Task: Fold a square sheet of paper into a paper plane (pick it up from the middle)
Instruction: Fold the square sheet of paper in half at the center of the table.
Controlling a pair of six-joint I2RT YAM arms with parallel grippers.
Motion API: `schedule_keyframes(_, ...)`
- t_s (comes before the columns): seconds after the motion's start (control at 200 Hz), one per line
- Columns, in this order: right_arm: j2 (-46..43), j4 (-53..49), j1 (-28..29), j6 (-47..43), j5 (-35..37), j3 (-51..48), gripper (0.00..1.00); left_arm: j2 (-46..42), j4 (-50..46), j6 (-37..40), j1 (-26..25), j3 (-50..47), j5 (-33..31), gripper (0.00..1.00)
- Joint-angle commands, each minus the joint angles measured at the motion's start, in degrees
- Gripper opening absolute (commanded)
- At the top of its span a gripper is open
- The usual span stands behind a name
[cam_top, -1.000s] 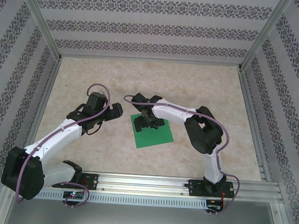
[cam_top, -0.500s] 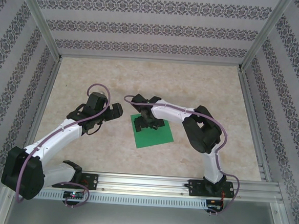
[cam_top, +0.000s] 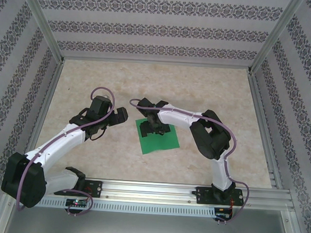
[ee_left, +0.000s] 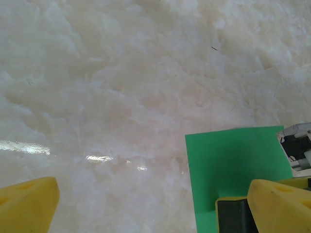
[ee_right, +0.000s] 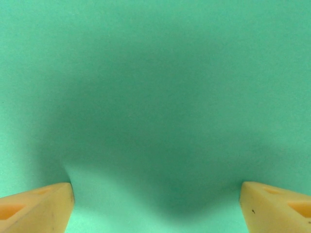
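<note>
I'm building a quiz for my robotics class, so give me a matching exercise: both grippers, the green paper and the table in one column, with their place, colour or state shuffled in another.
1 left gripper
2 right gripper
3 square sheet of paper
4 table

A bright green
B open, above the sheet
C marbled beige
D open, beside the sheet

Pairs: 1-D, 2-B, 3-A, 4-C

A pale marbled tabletop (cam_top: 210, 93) is lying across the middle of the overhead frame, with patterned wallpaper walls (cam_top: 156, 26) standing along its top, left and right. Silver metal posts (cam_top: 39, 20) are slanting in from the upper corners, and a slotted metal rail (cam_top: 155, 191) is running across the bottom, below the tabletop's near edge.
</note>
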Motion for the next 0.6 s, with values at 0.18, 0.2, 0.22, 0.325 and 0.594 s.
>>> schedule_keyframes(0.18,0.10,0.95,-0.39,0.41,-1.66,-1.15,0.83,-0.55,0.41,1.07,-0.84,1.58,0.67,1.00)
schedule_keyframes(0.2,-0.15,0.80,-0.38,0.42,-1.70,-0.98,0.82,-0.66,0.41,1.03,-0.83,1.59,0.66,1.00)
schedule_keyframes(0.22,-0.44,0.73,-0.38,0.47,-1.73,-0.78,0.81,-0.66,0.44,1.02,-0.78,1.58,0.64,1.00)
schedule_keyframes(0.325,-2.13,0.57,-0.55,0.52,-2.20,0.07,0.72,-0.63,0.41,0.89,-0.82,1.83,0.77,1.00)
schedule_keyframes(0.594,-8.97,3.95,-0.98,3.12,-4.21,-0.52,0.52,-0.94,-0.03,1.11,-0.83,2.11,0.62,1.00)
